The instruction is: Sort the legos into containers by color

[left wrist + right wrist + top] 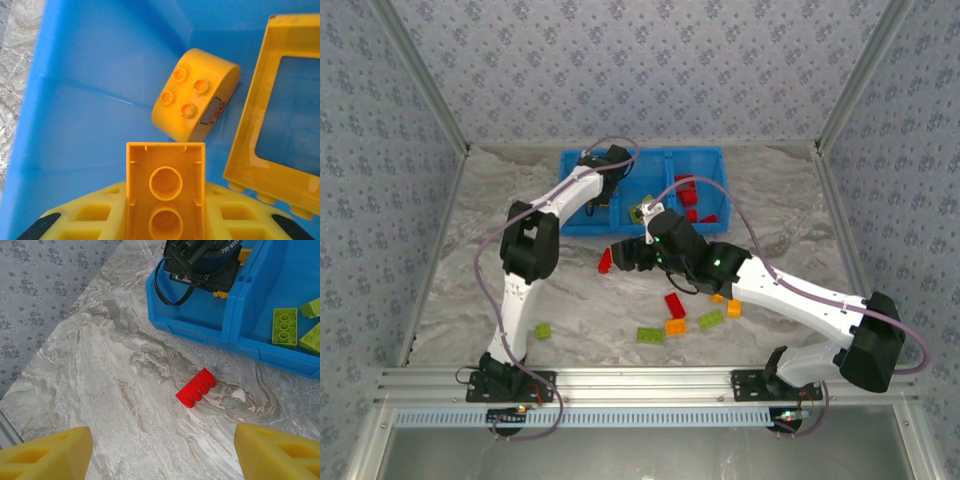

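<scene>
Blue bin [100,75], yellow brick [165,192], marbled table [12,40]

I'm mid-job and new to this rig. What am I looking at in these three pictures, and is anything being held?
Two robot arms sort toy bricks on a marbled table. One picture looks down from behind them; the others come from each wrist. The left gripper, inside the blue bin, grips a yellow brick near a yellow frame. The right gripper hangs open, empty, near a red brick. Other bricks lie loose nearby.
</scene>
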`<action>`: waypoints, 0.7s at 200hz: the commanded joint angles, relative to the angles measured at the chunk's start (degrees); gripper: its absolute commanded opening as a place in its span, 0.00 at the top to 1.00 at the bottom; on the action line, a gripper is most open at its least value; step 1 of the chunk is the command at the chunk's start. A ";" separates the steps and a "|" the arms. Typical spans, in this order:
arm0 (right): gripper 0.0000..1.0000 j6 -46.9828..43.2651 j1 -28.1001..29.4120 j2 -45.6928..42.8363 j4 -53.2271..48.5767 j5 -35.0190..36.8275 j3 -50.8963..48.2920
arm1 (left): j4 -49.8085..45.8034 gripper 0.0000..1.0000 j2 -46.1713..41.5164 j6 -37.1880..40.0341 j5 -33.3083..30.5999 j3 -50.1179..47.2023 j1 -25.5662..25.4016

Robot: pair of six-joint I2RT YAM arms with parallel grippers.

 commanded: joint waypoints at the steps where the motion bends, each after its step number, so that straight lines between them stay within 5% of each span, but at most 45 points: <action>1: 0.23 1.12 0.44 -1.48 0.90 -0.30 -1.34 | -1.77 0.63 0.97 -0.62 -1.83 0.73 0.32; 29: 0.22 1.27 0.40 -2.61 0.57 -0.14 -2.33 | -1.59 0.42 -0.27 -0.50 -1.24 0.21 0.17; 85: 0.22 -1.37 0.81 -1.45 0.78 -2.19 -4.79 | -0.70 0.36 -12.71 -0.89 -1.19 -4.06 -2.55; 140: 0.20 -24.81 11.97 12.65 3.73 -8.75 -2.53 | 0.87 0.24 -42.31 -3.03 4.16 -27.71 -4.05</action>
